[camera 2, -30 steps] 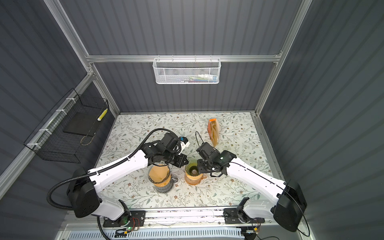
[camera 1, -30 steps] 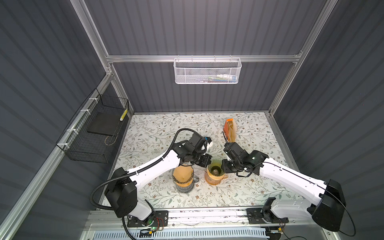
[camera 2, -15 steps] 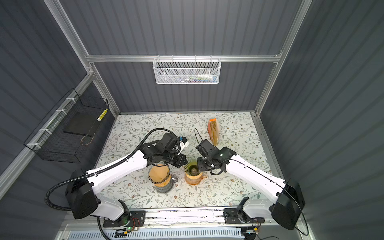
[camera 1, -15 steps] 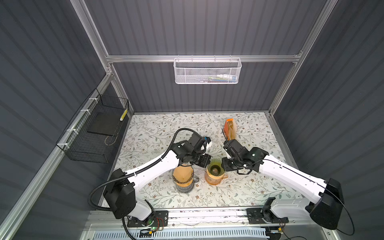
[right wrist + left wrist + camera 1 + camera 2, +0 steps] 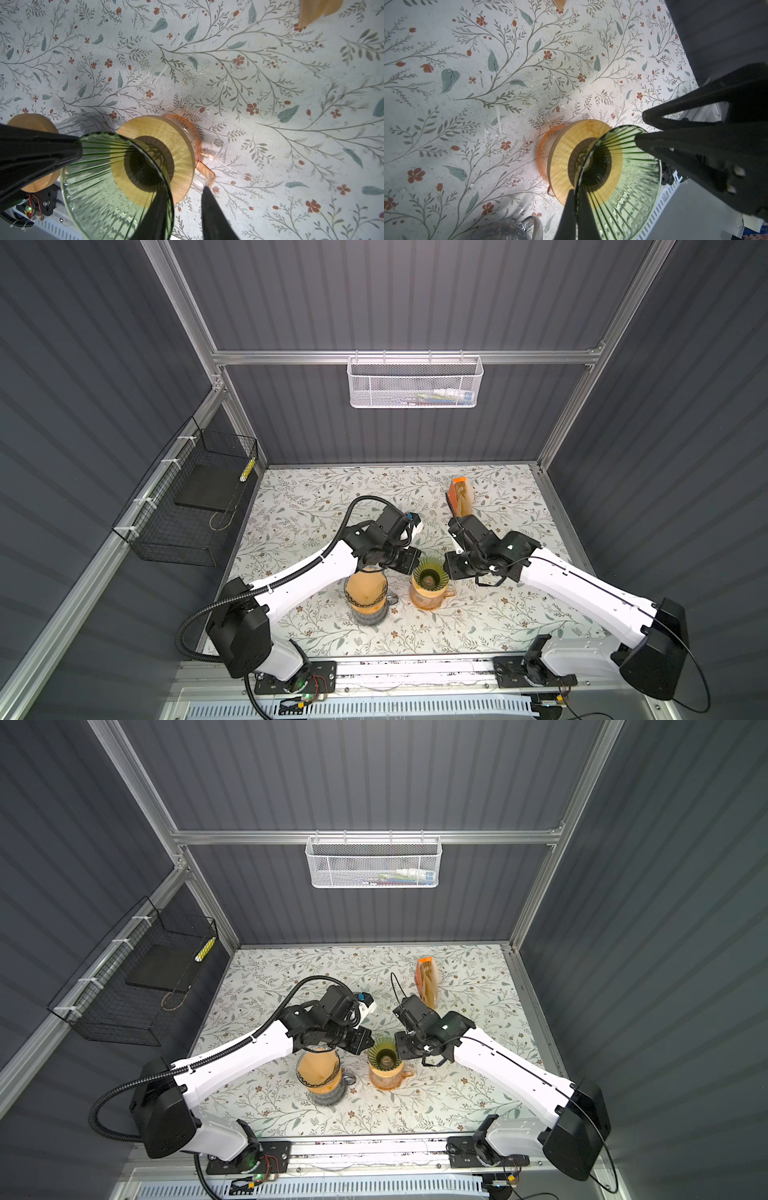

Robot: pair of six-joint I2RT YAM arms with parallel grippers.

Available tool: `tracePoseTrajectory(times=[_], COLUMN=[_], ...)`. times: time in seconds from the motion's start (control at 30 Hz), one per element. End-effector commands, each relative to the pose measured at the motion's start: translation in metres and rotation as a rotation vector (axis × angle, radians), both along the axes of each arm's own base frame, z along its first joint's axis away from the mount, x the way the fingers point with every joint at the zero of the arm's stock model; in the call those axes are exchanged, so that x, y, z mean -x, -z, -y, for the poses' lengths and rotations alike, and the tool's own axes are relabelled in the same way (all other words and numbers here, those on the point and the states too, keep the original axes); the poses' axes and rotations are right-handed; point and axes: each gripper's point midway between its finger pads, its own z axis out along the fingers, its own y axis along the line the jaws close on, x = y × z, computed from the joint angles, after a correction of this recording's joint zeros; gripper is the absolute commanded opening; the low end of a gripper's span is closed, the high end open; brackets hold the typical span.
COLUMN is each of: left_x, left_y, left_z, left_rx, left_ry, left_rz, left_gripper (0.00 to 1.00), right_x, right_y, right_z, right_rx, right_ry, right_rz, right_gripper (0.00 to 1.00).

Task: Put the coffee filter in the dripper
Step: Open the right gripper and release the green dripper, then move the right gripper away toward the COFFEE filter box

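**Steadying the dripper, no filter fetched yet**

The left tool [image 5: 576, 194] is pressed together on the thin glass rim of the green dripper [image 5: 623, 187], one finger inside and one outside. The right tool [image 5: 182, 193] stands spread astride the opposite rim. Its inner finger lies against the glass and its outer one hangs clear beside the mug [image 5: 205, 171] handle, so it grips nothing.

The dripper sits by its wooden collar [image 5: 564, 149] on the orange mug, and its cone is empty. Neither tool carries a filter. The filter pack [image 5: 459, 499] stands upright near the back right of the bench [image 5: 311, 510], just behind the right wrist. I judge the task barely begun: a filter has to be drawn out, carried over and seated.

A carafe [image 5: 368, 616] stands just beside the mug, under the left arm. It bears a brown cone [image 5: 365, 593]; I cannot tell whether that is a seated filter.

The bench between mug and pack is bare, so the right tool has a clear way back. Room is tight toward the carafe, and the front rail [image 5: 415, 668] is near. The rim is the edge to mind, since a sideways tug could tip the dripper off the mug.
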Motion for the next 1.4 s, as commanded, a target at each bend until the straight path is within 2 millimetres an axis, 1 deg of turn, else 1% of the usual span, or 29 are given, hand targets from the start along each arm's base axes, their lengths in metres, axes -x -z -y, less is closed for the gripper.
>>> tracePoseTrajectory(times=[0.0, 0.07, 0.2, 0.3, 0.4, 0.47, 0.5, 0.63, 0.8, 0.9, 0.93, 1.17, 1.37], left_x=[0.008, 0.008, 0.006, 0.004, 0.001, 0.0, 0.0, -0.002, -0.004, -0.004, -0.004, -0.006, -0.01], left_y=[0.015, 0.015, 0.016, 0.014, 0.009, 0.006, 0.005, -0.003, -0.008, -0.014, -0.016, -0.027, -0.04], left_z=[-0.018, -0.018, -0.019, -0.019, -0.018, -0.017, -0.017, -0.013, -0.012, -0.014, -0.014, -0.019, -0.023], left_rx=[-0.102, -0.099, -0.105, -0.105, -0.092, -0.082, -0.076, -0.048, -0.038, -0.031, -0.03, -0.021, -0.006], left_ry=[0.012, 0.01, 0.002, -0.006, -0.015, -0.02, -0.02, -0.02, -0.022, -0.03, -0.032, -0.057, -0.092], left_rz=[-0.019, -0.016, -0.009, 0.001, 0.018, 0.026, 0.03, 0.043, 0.051, 0.063, 0.068, 0.096, 0.136], left_gripper=[0.07, 0.1, 0.12, 0.17, 0.18, 0.18, 0.18, 0.19, 0.19, 0.19, 0.19, 0.2, 0.2], right_x=[-0.009, -0.01, -0.011, -0.013, -0.016, -0.018, -0.017, -0.022, -0.036, -0.045, -0.049, -0.077, -0.101], right_y=[-0.014, -0.014, -0.012, -0.012, -0.01, -0.002, -0.007, 0.004, 0.02, 0.021, 0.027, 0.028, 0.032], right_z=[0.018, 0.023, 0.035, 0.046, 0.057, 0.063, 0.067, 0.077, 0.086, 0.09, 0.091, 0.094, 0.087], right_rx=[0.026, 0.022, 0.012, 0.013, 0.008, 0.012, -0.009, -0.011, -0.013, -0.029, -0.019, -0.029, -0.033], right_ry=[0.053, 0.067, 0.101, 0.128, 0.162, 0.183, 0.193, 0.23, 0.259, 0.277, 0.285, 0.316, 0.316], right_rz=[0.059, 0.063, 0.066, 0.077, 0.086, 0.075, 0.095, 0.089, 0.106, 0.123, 0.11, 0.154, 0.164], right_gripper=[0.3, 0.31, 0.31, 0.31, 0.32, 0.32, 0.32, 0.32, 0.32, 0.32, 0.32, 0.29, 0.27])
